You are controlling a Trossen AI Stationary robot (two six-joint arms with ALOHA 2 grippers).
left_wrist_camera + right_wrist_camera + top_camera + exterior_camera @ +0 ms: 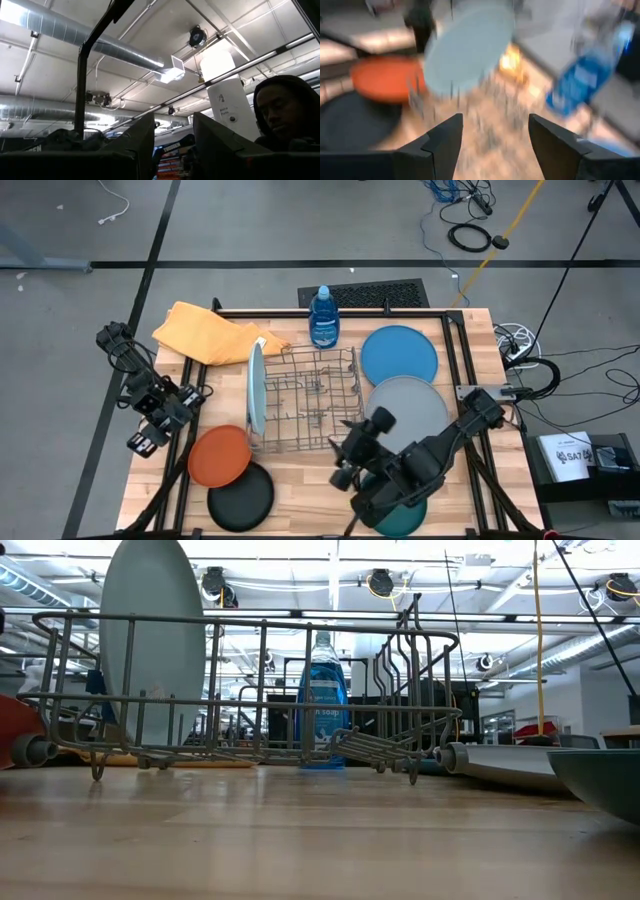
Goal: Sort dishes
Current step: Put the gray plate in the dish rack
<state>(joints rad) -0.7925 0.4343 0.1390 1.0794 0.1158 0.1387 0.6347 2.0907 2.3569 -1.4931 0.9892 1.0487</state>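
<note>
One light blue plate stands upright in the wire rack, frame centre.
Right gripper hovers lower centre, fingers apart, seemingly empty; orange plate and black plate lie lower left; left gripper waits at left edge, fingers apart.

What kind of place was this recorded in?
Probably a lab or workshop, not a kitchen: exposed ducts and ceiling lights overhead, cables loose on a concrete floor, and a wooden table with a dish rack set up between two robot arms.
</note>
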